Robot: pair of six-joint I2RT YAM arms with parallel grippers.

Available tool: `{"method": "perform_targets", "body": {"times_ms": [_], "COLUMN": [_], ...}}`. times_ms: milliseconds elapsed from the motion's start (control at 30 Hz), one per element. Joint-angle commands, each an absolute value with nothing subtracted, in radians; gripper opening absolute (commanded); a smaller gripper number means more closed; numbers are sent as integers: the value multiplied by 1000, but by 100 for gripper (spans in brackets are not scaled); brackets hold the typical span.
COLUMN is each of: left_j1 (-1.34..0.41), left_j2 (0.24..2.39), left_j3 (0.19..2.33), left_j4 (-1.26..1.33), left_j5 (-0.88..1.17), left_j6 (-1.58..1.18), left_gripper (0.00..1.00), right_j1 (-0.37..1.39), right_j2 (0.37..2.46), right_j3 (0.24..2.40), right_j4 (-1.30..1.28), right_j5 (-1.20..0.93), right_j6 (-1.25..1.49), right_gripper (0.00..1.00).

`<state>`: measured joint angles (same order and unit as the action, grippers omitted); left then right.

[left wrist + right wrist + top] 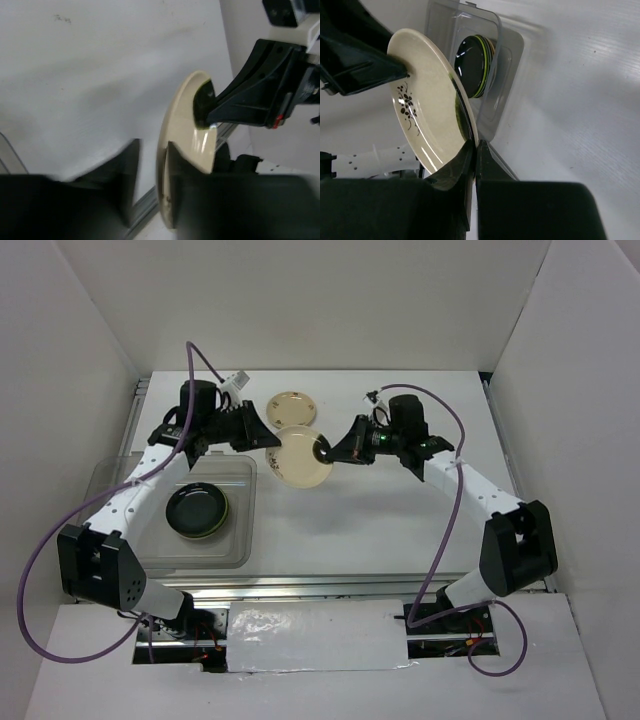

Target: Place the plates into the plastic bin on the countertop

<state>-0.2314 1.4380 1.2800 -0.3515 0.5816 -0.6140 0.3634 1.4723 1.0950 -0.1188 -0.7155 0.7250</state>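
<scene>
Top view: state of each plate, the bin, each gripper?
Plastic bin: holds stacked plates.
Black plate: tops that stack.
Held cream plate: tilted, off the countertop.
Other cream plate: flat on countertop.
Right gripper: jaws shut on held cream plate.
Left gripper: jaws open around its rim.

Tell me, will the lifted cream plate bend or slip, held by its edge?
The lifted cream plate is probably stiff: pinched only at its rim, it shows no sag. Its glossy shine hints it could slip. It looks ceramic, so likely breakable.

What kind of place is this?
Probably a robotics lab test cell: plain white panel walls enclose a flat white tabletop with metal rails, and two white-and-black robot arms carry purple cables.
</scene>
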Motion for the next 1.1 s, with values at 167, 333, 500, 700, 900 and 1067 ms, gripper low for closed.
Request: {"method": "perform_targets", "body": {"times_ms": [167,333,500,700,900,1067], "left_j1": [-197,-31,150,225,238,238], "left_j2": [1355,1008,746,788,818,773], "left_j3": [1310,1090,864,762,770,795], "left_j4": [-475,-617,-667,-598,-623,-667], "left_j5": [478,-68,-218,-152,-155,-159], "left_j6": [-607,-874,-971,-933,-904,-874], "left_gripper": [0,0,0,0,0,99], "right_j1": [327,238,219,204,204,213], "right_j2": [1479,1427,1443,1453,1437,1492], "right_j3": [1073,937,871,844,848,876], "right_j4": [8,-74,-42,-5,-6,-5], "right_j5": [-685,-540,-587,-635,-635,-627], "right_j6": [760,697,670,683,672,676], "right_gripper": [100,100,100,100,100,100]}}
